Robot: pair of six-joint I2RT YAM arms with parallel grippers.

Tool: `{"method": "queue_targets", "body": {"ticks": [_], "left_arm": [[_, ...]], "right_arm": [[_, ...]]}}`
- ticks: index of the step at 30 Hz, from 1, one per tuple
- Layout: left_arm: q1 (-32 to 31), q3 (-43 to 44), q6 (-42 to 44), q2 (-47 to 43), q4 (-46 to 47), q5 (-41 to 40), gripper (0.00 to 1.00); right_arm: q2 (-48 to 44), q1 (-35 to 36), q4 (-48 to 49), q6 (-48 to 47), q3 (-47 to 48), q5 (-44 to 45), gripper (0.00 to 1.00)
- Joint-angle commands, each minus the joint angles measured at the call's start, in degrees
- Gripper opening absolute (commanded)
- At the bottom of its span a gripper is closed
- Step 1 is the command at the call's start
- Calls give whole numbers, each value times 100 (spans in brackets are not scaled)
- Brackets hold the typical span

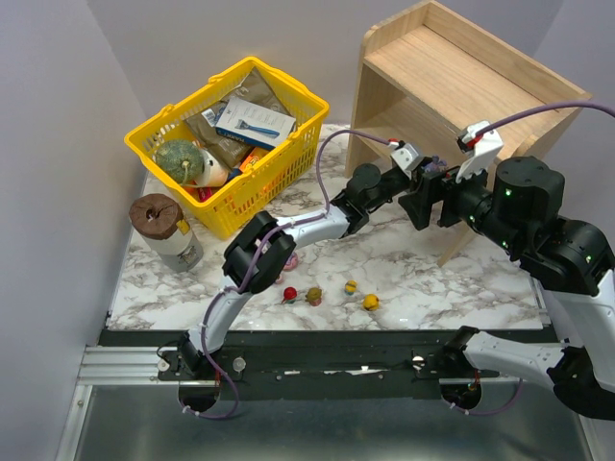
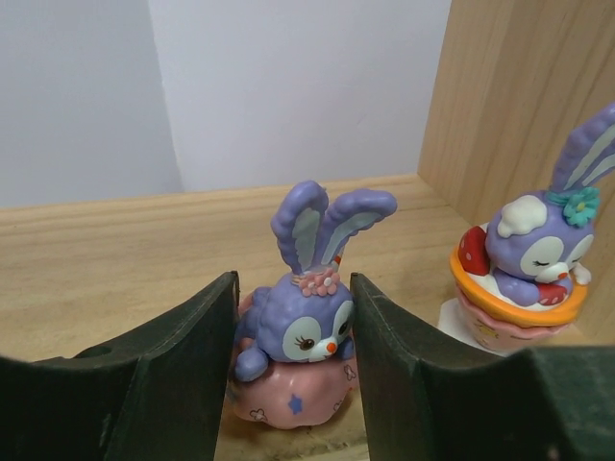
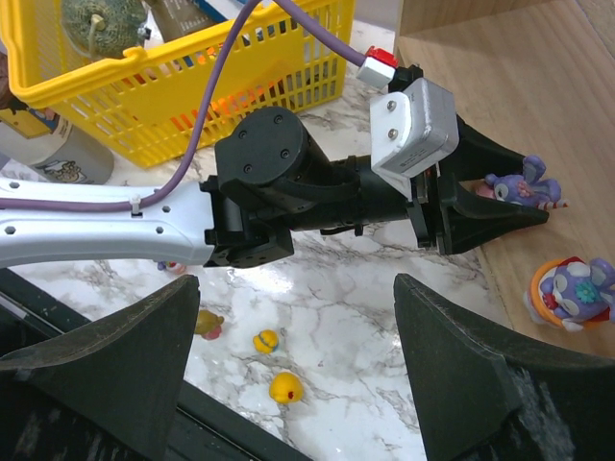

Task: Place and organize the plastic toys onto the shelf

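A purple long-eared toy (image 2: 298, 336) on a pink base stands on the lower board of the wooden shelf (image 2: 115, 250), between the fingers of my left gripper (image 2: 293, 365). The jaws are open, close on both sides of it. A second purple toy (image 2: 524, 274) in an orange cup stands to its right by the side panel. From above, my left gripper (image 1: 430, 173) reaches into the shelf (image 1: 461, 77). My right gripper (image 1: 415, 204) hovers open and empty just in front. On the table lie red (image 1: 289, 294), olive-brown (image 1: 313, 296) and two yellow toys (image 1: 371, 303).
A yellow basket (image 1: 231, 206) of groceries with a green-grey gourd (image 1: 178, 158) stands at the back left. A jar with a brown lid (image 1: 159, 216) sits beside it. A pink toy (image 1: 288, 261) shows under the left arm. The shelf's side panels flank the lower board.
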Motion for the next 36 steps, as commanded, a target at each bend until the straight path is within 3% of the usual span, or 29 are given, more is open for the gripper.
{"method": "queue_targets", "body": {"ticks": [1, 13, 26, 36], "left_arm": [[-48, 236, 295, 321, -794, 188, 61], [40, 211, 216, 303, -831, 21, 86], [75, -220, 269, -118, -549, -137, 96], [137, -502, 251, -303, -382, -313, 96]], "right_arm": [[-122, 37, -143, -71, 15, 188, 89], [-87, 37, -222, -18, 32, 205, 89], [-8, 37, -230, 96, -12, 320, 89], [36, 37, -239, 140, -3, 320, 89]]}}
